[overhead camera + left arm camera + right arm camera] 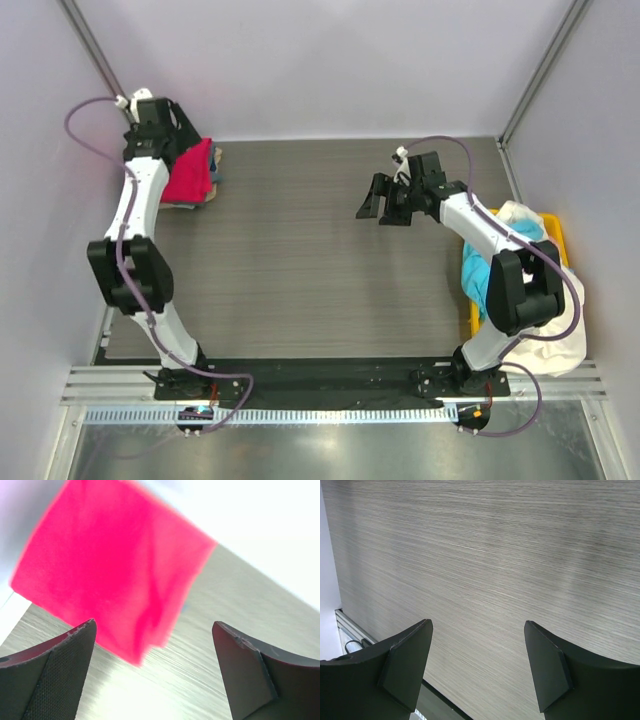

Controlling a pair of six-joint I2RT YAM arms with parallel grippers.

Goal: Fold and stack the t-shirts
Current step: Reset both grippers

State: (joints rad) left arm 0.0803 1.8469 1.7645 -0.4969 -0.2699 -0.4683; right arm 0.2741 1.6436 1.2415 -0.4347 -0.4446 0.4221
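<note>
A folded red-pink t-shirt lies on top of a small stack at the table's far left, with tan and blue-grey edges showing under it. My left gripper hovers at that stack. In the left wrist view the red-pink t-shirt lies on top of its stack ahead of the left gripper, whose jaws stand wide open with nothing between them. My right gripper hangs open over the bare table right of centre. The right wrist view shows only wood grain between the fingers of the right gripper.
A yellow bin stands at the right edge with a cyan t-shirt and a cream-white t-shirt spilling over its sides. Walls close in on the left, the back and the right. A metal rail runs along the near edge.
</note>
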